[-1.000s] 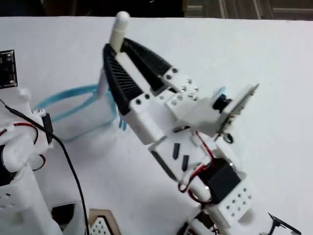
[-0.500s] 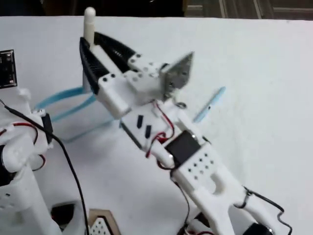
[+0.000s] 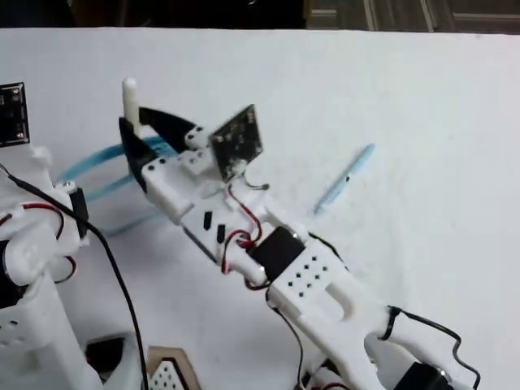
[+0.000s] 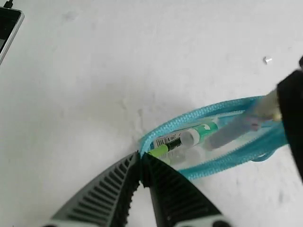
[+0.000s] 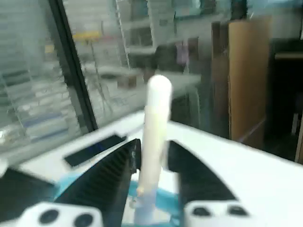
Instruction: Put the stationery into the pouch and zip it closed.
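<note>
Upper left, high view: right gripper (image 3: 134, 134) clamped on an upright white marker (image 3: 128, 93) over the open blue pouch (image 3: 97, 158). Left gripper (image 4: 140, 161) pinched shut on the pouch's end. Blue pen (image 3: 345, 179) on the table (image 3: 422, 97), right of centre.

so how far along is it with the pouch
Done: a green-and-white marker lies inside the open clear pouch with a teal zip, whose end the left gripper pinches. In hand: the right gripper holds a white pen upright at the pouch mouth. Left: a light blue pen lies on the table, and the zip is not yet closed.
</note>
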